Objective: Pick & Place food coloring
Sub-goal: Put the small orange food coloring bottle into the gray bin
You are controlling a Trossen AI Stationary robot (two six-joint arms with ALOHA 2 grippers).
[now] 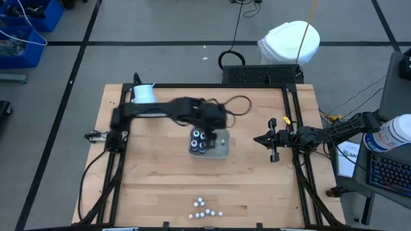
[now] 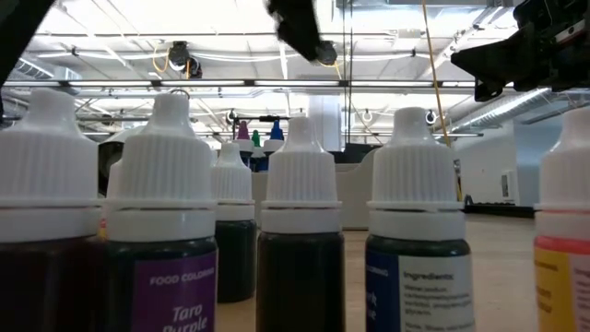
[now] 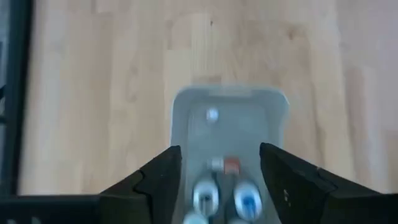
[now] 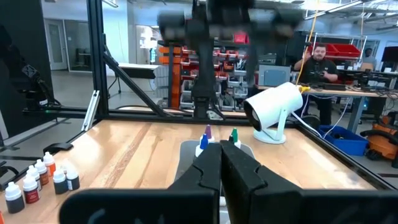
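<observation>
Four small dark food coloring bottles (image 1: pixel 199 142) are standing together in the pale grey rectangular plastic tray (image 1: pixel 223 149), filling its left part while the right part is lying nearly bare. The tray is sitting near the middle of the light wooden bench (image 1: pixel 160 179). A second group, the tiny white-capped food coloring bottles (image 1: pixel 204 209), is clustered on the bench near its front edge, well apart from the tray; about nine are showing from above, though an exact count is hard to make. In the low view, five of them are lining up in front, with a purple-labelled bottle (image 2: pixel 171 249) and a blue-labelled bottle (image 2: pixel 415 249) among them.

The left gripper (image 1: pixel 207 126) is hanging right over the tray's bottles, its fingers (image 3: pixel 158 180) half spread and holding nothing. The right gripper (image 1: pixel 259 138) is waiting over the bench's right side, its fingers (image 4: pixel 245 171) pressed together and empty.

A large white cylinder-shaped lamp (image 4: pixel 273 106) is standing at the bench's far left corner. A person (image 4: pixel 318 62) is sitting at a desk in the room beyond.
</observation>
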